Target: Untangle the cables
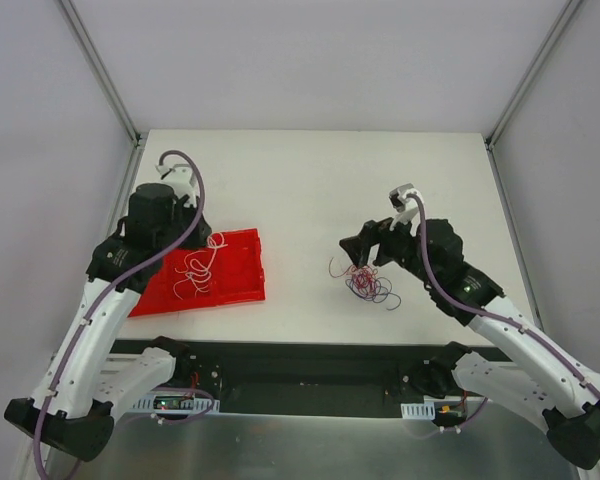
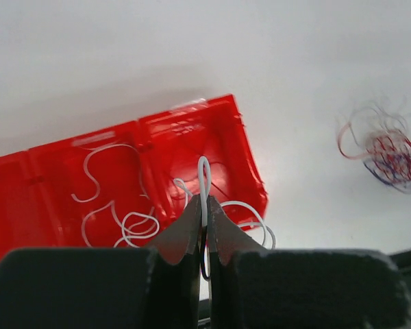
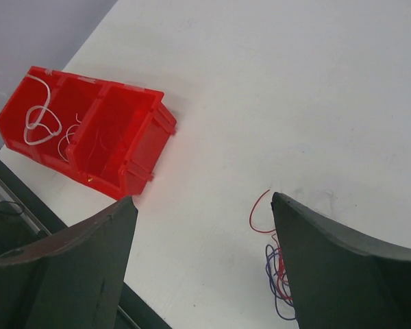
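A small tangle of dark red and purplish thin cables [image 1: 368,284] lies on the white table right of centre; it also shows in the left wrist view [image 2: 390,147] and the right wrist view [image 3: 277,277]. Several loose white cables [image 1: 195,270] lie in a red tray [image 1: 245,250]. My left gripper [image 2: 205,209] is shut on a white cable [image 2: 204,179] and holds it above the tray's right compartment. My right gripper [image 3: 202,205] is open and empty, high above the tangle's left edge, with the tangle partly hidden behind its right finger [image 3: 329,260].
The red tray [image 2: 233,130] has divided compartments and sits at the near left of the table [image 1: 310,180]; it also shows in the right wrist view [image 3: 116,137]. A dark strip runs along the table's near edge [image 1: 310,365]. Grey walls enclose the table.
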{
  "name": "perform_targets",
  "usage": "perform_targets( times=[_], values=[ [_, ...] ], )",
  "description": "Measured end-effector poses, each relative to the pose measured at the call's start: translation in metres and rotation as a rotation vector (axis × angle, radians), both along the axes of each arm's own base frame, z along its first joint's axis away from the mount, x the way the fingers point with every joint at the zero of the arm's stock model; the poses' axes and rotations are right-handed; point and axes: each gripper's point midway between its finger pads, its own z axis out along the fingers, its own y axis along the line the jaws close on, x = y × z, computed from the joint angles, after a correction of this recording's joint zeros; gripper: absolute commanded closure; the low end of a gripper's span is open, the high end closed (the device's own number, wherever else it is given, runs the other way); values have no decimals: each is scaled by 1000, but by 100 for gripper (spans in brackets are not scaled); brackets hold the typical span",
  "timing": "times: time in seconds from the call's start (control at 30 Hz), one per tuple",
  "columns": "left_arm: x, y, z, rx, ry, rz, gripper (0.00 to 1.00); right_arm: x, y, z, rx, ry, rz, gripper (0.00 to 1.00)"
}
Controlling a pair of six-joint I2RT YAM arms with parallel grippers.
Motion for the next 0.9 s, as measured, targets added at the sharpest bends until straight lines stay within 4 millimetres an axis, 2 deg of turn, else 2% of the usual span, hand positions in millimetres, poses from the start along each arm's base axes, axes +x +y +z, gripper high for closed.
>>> perform_targets(
  times=[0.13,0.3,0.43,0.67,0.83,0.9],
  values=[
    [20,39,8,56,-7,167,100,-2,-1,-13,-17,29,3,18],
    [37,75,-12,80,62,355,100,-3,-7,-22,-27,48,-10,17],
    [41,85,-45,52,155,466,100,-5,-11,-21,-28,49,-15,17],
    [17,90,-112,3,338,627,100,-10,-18,-19,-16,37,-24,18],
    [3,97,-140,-7,408,740,100,-10,-18,-25,-31,55,-24,18],
    [3,101,-145,-1,415,769,82,-11,-19,-27,-36,61,-24,18]
  ],
)
